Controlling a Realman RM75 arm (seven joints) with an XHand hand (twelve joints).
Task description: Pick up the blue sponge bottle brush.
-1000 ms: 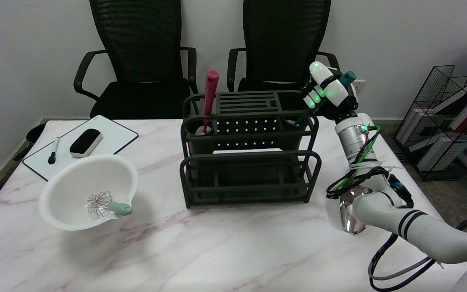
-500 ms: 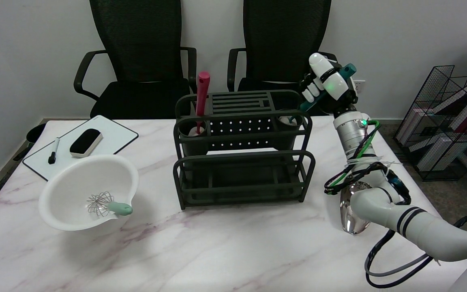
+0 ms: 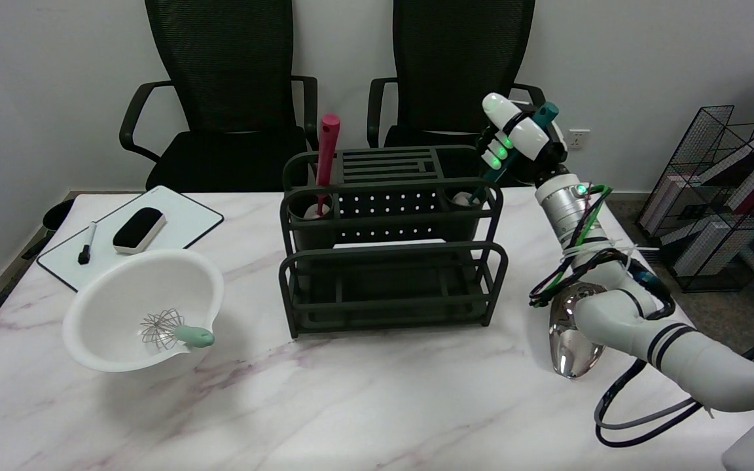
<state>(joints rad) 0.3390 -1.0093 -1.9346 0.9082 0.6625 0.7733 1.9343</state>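
Note:
The blue sponge bottle brush [image 3: 545, 113] shows as a teal handle slanting from the right cup of the dark rack [image 3: 390, 242] up through my right hand [image 3: 516, 139]. That hand grips the handle above the rack's upper right corner, its fingers wrapped round it with green lights glowing. The handle's top end sticks out past the hand on the right. Its lower end dips into the cup, where something pale shows; the sponge head cannot be made out clearly.
A pink brush [image 3: 326, 157] stands in the rack's left cup. A white bowl [image 3: 115, 301] holding a whisk [image 3: 171, 330] sits front left, beside a whiteboard [image 3: 174, 219] with an eraser and a marker. A shiny spoon [image 3: 570, 340] lies under my forearm. Two chairs stand behind.
The rack shifted left on the table in the first half second. My hand, still gripping the teal handle, moved slightly left, and the handle now stands steeper.

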